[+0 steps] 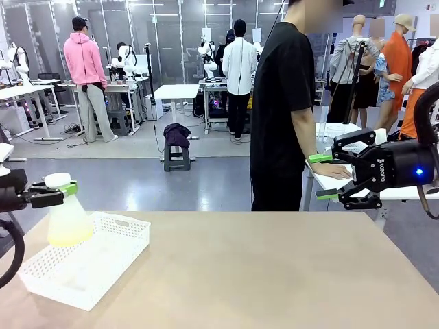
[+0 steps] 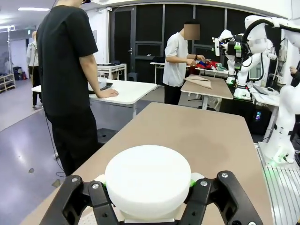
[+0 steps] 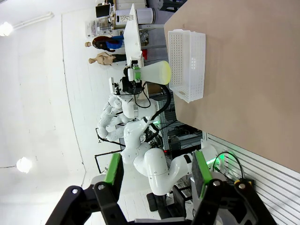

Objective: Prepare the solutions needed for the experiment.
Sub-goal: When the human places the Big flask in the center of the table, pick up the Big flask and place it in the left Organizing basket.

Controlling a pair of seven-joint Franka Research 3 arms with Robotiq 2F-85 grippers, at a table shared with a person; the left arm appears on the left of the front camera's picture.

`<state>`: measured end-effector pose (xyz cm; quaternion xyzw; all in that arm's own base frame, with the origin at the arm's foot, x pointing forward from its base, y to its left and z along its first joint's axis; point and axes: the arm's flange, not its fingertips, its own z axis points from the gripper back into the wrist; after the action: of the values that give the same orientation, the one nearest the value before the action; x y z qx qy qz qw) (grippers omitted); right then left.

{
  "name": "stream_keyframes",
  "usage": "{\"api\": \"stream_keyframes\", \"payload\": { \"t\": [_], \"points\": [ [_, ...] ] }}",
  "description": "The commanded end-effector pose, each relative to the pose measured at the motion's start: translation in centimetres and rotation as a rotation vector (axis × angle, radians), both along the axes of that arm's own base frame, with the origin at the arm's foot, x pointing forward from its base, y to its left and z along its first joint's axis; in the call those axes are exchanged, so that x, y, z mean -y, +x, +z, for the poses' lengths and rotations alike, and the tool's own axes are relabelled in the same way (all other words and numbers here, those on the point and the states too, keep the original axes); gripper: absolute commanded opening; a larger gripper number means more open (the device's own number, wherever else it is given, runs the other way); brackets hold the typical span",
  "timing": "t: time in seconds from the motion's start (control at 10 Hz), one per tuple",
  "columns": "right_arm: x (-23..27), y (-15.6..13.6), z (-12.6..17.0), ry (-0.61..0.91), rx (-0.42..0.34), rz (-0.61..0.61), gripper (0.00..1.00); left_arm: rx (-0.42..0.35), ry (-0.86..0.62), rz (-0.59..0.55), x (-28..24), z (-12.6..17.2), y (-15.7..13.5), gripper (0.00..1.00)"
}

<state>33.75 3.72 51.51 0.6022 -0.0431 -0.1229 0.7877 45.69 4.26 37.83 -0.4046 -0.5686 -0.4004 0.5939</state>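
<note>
A frosted conical flask (image 1: 67, 218) with a white cap (image 1: 57, 180) hangs over the left end of the white basket (image 1: 103, 267). My left gripper (image 1: 53, 194) is shut on its neck just under the cap. The solutions (image 1: 70, 234) form a pale yellow-green layer in the flask's bottom. In the left wrist view the cap (image 2: 147, 180) sits between the black fingers (image 2: 101, 199). My right gripper (image 1: 328, 177) hovers open and empty at the right, above the table's far edge. The right wrist view shows its own open gripper (image 3: 157, 171), the flask (image 3: 152, 72) and the basket (image 3: 187, 63) far off.
The tan table (image 1: 274, 274) stretches bare from the basket to the right. A person in black (image 1: 281, 110) stands at the far side near my right gripper, one hand resting on a white side table (image 1: 329, 130).
</note>
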Motion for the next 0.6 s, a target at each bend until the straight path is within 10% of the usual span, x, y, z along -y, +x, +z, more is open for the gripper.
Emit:
{"api": "stream_keyframes", "payload": {
  "t": [0.0,0.5],
  "points": [
    [0.0,0.1,0.1,0.015,0.009,0.001,0.74,-0.004,-0.024,0.0,0.4,-1.3,-0.4,0.0],
    [0.0,0.1,0.1,0.015,0.009,0.001,0.74,-0.056,-0.01,0.022,0.5,-5.2,-1.3,0.0]
  ]
}}
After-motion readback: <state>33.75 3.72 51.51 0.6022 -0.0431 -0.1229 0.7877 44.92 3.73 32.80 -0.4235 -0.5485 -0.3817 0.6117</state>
